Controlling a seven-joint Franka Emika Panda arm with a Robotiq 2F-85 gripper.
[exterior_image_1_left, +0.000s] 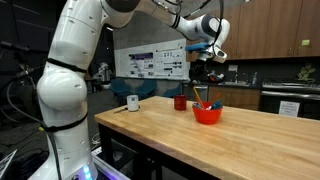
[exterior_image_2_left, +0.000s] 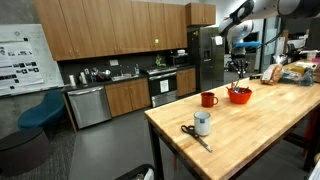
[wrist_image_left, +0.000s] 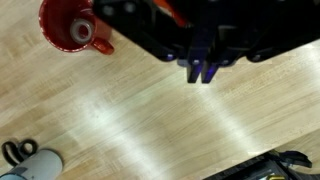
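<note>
My gripper (wrist_image_left: 200, 75) comes in from the top of the wrist view, its two dark fingers pressed together over bare wood, with nothing visible between the tips. In both exterior views the gripper (exterior_image_1_left: 207, 72) (exterior_image_2_left: 238, 72) hangs in the air near a red bowl (exterior_image_1_left: 208, 115) (exterior_image_2_left: 240, 97) on the wooden table. A thin orange stick (exterior_image_1_left: 203, 97) and something blue rise out of the bowl. A strip of orange-red (wrist_image_left: 166, 10) shows behind the gripper body. A red mug (wrist_image_left: 68, 22) (exterior_image_1_left: 181, 102) (exterior_image_2_left: 208, 99) stands beside the bowl.
A white cup (exterior_image_2_left: 202, 123) (exterior_image_1_left: 132, 102) (wrist_image_left: 35, 165) and black-handled scissors (exterior_image_2_left: 193, 135) (wrist_image_left: 12, 150) sit near the table's other end. A dark object with yellow (wrist_image_left: 270, 168) lies at the wrist view's lower right. Kitchen cabinets and a fridge (exterior_image_2_left: 210, 55) stand beyond the table.
</note>
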